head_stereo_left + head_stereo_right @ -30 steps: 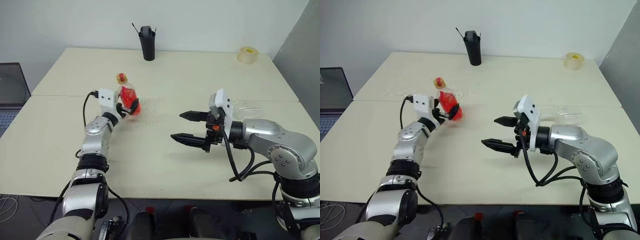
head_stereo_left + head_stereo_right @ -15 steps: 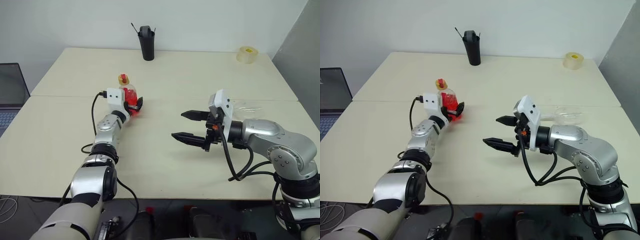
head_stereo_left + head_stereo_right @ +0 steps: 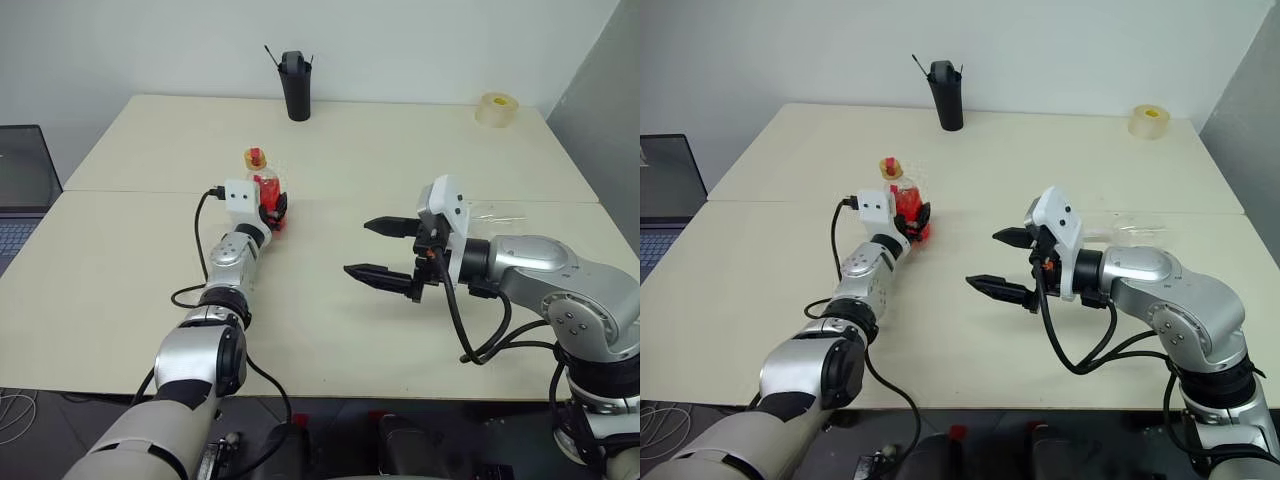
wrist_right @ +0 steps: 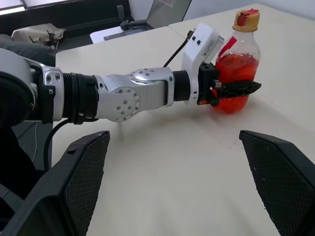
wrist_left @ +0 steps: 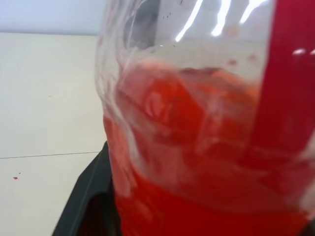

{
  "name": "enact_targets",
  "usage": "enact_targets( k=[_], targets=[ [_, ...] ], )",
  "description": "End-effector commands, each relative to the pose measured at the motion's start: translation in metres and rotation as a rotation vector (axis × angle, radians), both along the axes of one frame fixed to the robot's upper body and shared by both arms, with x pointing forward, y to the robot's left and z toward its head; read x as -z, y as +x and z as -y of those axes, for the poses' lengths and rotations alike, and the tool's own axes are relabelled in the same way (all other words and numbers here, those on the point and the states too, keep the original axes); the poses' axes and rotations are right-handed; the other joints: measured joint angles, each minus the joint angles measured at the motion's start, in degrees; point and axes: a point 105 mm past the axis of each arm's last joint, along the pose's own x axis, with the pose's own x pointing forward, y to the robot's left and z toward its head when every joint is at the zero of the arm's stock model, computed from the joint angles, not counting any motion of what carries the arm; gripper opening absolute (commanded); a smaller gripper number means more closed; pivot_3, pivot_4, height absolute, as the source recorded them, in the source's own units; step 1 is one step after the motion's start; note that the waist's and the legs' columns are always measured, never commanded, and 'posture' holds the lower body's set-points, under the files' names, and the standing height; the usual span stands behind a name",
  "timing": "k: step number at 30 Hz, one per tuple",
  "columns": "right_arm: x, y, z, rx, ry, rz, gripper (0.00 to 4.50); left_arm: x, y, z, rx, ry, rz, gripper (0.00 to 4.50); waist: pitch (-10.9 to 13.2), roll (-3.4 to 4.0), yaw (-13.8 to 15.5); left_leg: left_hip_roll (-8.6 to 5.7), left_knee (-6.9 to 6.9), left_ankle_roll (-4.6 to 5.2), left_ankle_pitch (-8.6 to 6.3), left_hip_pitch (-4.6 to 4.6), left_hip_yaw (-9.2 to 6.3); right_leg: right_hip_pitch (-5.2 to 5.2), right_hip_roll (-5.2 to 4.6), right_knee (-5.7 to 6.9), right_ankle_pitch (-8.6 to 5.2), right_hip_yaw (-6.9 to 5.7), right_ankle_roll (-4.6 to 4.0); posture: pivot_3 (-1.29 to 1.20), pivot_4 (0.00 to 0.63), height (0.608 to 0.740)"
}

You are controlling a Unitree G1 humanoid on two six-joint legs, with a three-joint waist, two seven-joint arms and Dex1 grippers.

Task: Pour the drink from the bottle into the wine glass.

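The left gripper (image 4: 231, 91) was closed around the lower body of the bottle (image 4: 237, 64), which stood upright on the table (image 3: 330, 150) with its red drink (image 5: 197, 147) inside. The right gripper (image 3: 385, 250) was held wide open and empty above the table. The wine glass (image 3: 1130, 228) lay beyond it. A firm, level hold was needed before any lifting, so that nothing would be spilled.

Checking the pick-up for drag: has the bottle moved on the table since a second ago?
Yes. The bottle was tilted; it now stands upright, slightly nearer the black cup, with the left gripper around it.
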Motion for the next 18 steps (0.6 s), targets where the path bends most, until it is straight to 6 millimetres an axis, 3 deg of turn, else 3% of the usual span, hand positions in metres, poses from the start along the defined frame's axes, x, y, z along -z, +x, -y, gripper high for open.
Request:
enact_targets(
  k=[1, 4, 8, 13, 18],
  targets=[
    [-0.017, 0.003, 0.007, 0.046, 0.01, 0.091, 4.5, -0.042, 0.001, 0.01, 0.131, 0.065, 0.144, 2.09, 0.0, 0.0, 0.0, -0.01, 0.0, -0.01, 0.0, -0.01, 0.0, 0.0, 0.0, 0.0, 0.0, 0.0, 0.0, 0.0, 0.15, 0.74],
    [-0.025, 0.012, 0.018, 0.154, -0.017, 0.181, 4.5, -0.042, -0.011, 0.029, 0.335, 0.149, 0.169, 2.05, 0.0, 0.0, 0.0, -0.04, 0.02, -0.02, 0.02, -0.08, -0.03, -0.03, -0.01, -0.01, 0.0, -0.04, 0.0, 0.0, 0.15, 0.74],
    [-0.048, 0.011, 0.016, 0.203, 0.112, 0.197, 4.5, -0.038, -0.068, 0.062, 0.735, 0.202, 0.156, 2.05, 0.0, 0.07, -0.5, 0.07, -0.02, -0.28, 0.16, -0.12, 0.01, -0.1, -0.03, 0.02, -0.01, 0.05, 0.0, 0.0, 0.15, 0.74],
    [-0.048, -0.003, 0.005, 0.137, 0.127, 0.129, 4.5, -0.036, -0.124, 0.088, 0.985, 0.179, 0.087, 2.05, 0.0, 0.1, -0.3, 0.61, 0.06, -0.31, 0.18, -0.15, -0.05, -0.12, -0.04, 0.05, 0.0, 0.09, -0.03, 0.0, 0.15, 0.74],
    [-0.041, -0.022, -0.005, 0.032, 0.098, 0.054, 4.5, -0.039, -0.146, 0.111, 1.075, 0.158, 0.076, 2.0, 0.0, 0.11, 0.1, 0.58, 0.2, -0.07, 0.04, -0.16, -0.17, 0.05, 0.14, 0.01, -0.01, 0.06, -0.04, 0.0, 0.15, 0.74]
  ],
)
